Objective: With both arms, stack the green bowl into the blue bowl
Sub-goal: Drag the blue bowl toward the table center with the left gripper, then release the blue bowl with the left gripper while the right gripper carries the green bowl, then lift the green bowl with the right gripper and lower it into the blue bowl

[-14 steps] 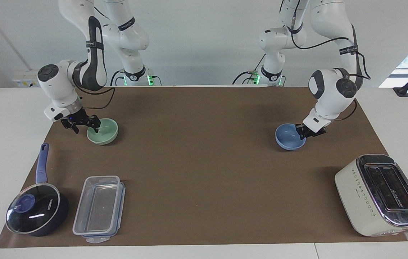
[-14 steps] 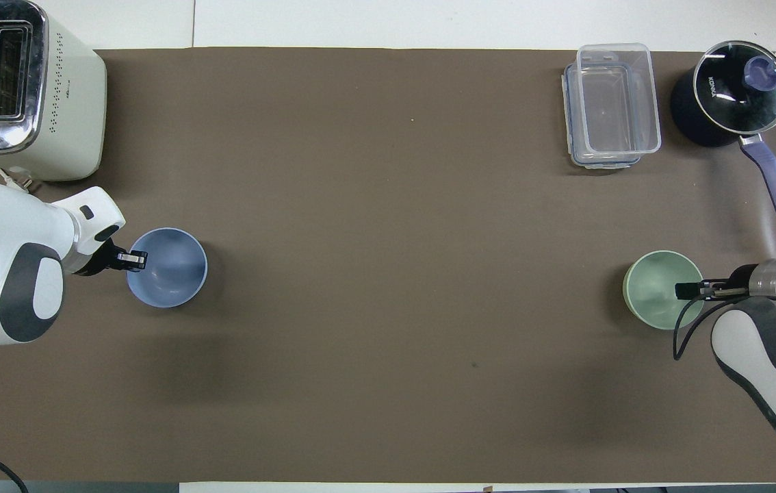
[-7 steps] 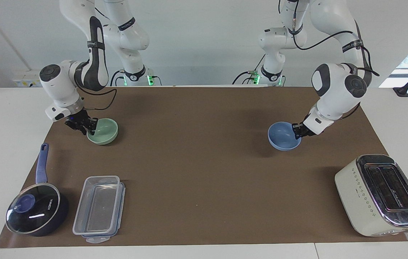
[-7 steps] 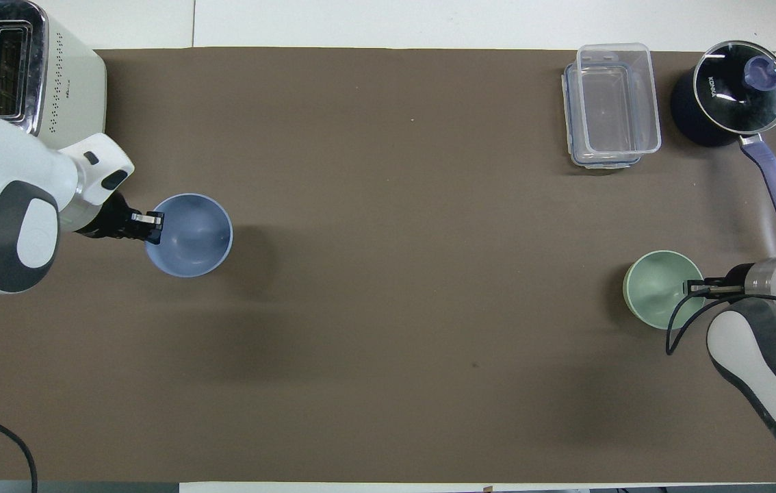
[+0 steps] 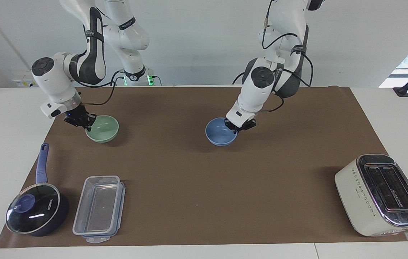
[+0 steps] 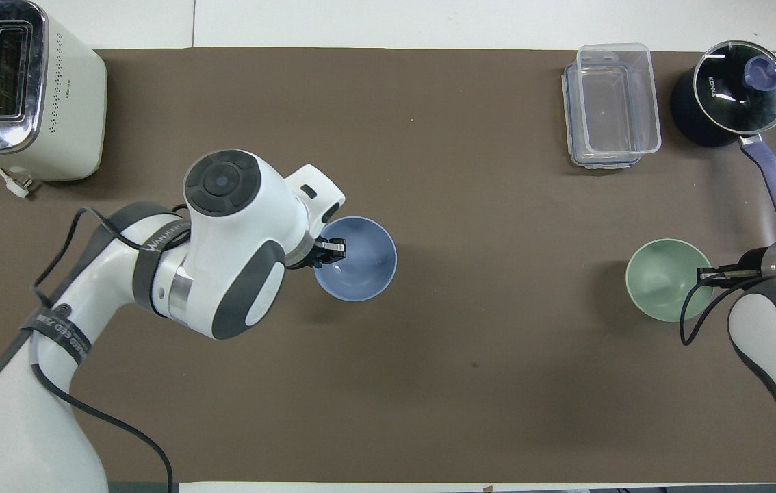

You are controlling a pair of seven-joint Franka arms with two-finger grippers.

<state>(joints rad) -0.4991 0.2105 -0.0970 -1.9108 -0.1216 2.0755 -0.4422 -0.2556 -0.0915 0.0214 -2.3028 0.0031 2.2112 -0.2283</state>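
The blue bowl is upright over the middle of the brown mat; it also shows in the overhead view. My left gripper is shut on its rim, on the side toward the left arm's end, and holds it just above the mat; the gripper also shows from above. The green bowl is near the right arm's end, seen from above too. My right gripper is shut on its rim and shows overhead as well. I cannot tell whether the green bowl is off the mat.
A cream toaster stands at the left arm's end, farther from the robots. A clear plastic container and a dark blue saucepan with a glass lid stand at the right arm's end, farther from the robots than the green bowl.
My left gripper has carried the blue bowl from the left arm's end to the middle of the mat. My right gripper has closed on the green bowl's rim and shifted it slightly.
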